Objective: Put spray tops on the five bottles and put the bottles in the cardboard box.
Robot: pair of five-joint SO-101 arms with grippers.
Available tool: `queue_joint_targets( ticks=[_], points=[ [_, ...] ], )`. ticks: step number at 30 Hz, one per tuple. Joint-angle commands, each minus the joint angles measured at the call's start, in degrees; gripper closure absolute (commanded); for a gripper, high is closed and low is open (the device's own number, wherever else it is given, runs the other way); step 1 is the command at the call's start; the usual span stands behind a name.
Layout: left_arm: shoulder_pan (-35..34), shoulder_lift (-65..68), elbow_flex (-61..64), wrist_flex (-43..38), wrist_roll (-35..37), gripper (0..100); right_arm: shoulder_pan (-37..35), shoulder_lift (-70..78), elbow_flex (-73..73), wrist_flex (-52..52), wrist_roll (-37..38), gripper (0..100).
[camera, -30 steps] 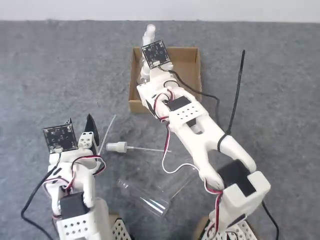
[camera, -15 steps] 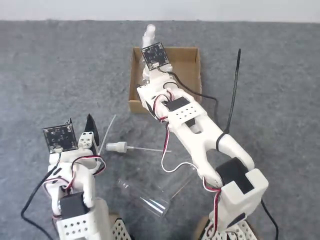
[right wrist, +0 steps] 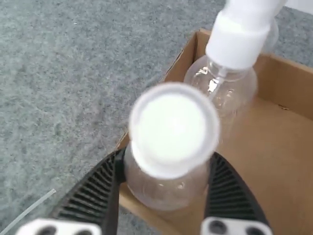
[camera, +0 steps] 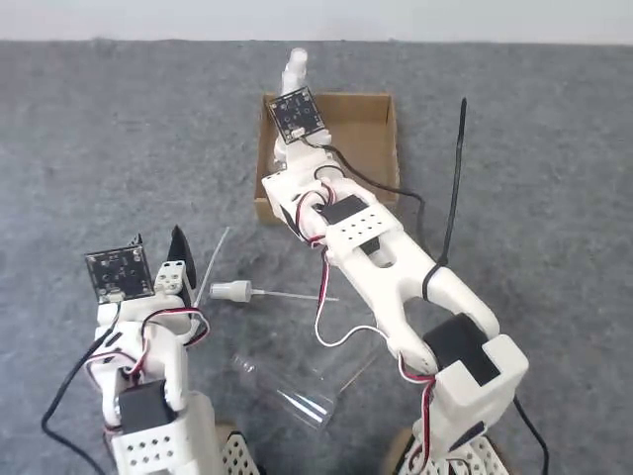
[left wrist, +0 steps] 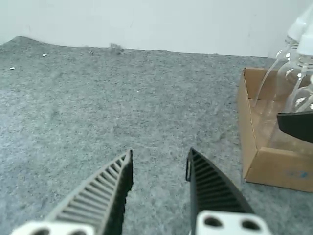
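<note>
The right gripper [right wrist: 165,169] has opened around a capped bottle [right wrist: 168,129] at the edge of the cardboard box [camera: 371,129], just beside a second capped bottle [right wrist: 230,83] standing inside, while the left gripper [left wrist: 159,169] hangs with jaws apart over the grey carpet [left wrist: 98,98], near a loose spray top [camera: 233,291]

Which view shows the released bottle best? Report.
Right wrist view: the bottle, capped, sits close between the fingers of the right gripper. High view: the arm covers it. Left wrist view: far off, lost among other bottles.
</note>
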Motion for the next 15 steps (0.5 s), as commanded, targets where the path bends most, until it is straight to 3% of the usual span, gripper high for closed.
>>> queue_joint_targets(
  ticks=[1, 15],
  points=[
    [-0.4, -1.0, -0.7, -2.0, 0.7, 83, -0.7, -1.3, -4.6, 0.1, -0.5, 77.2],
    [-0.4, -1.0, -0.6, -2.0, 0.7, 83, -2.6, -1.5, -4.8, 2.1, -0.6, 75.2]
  ],
)
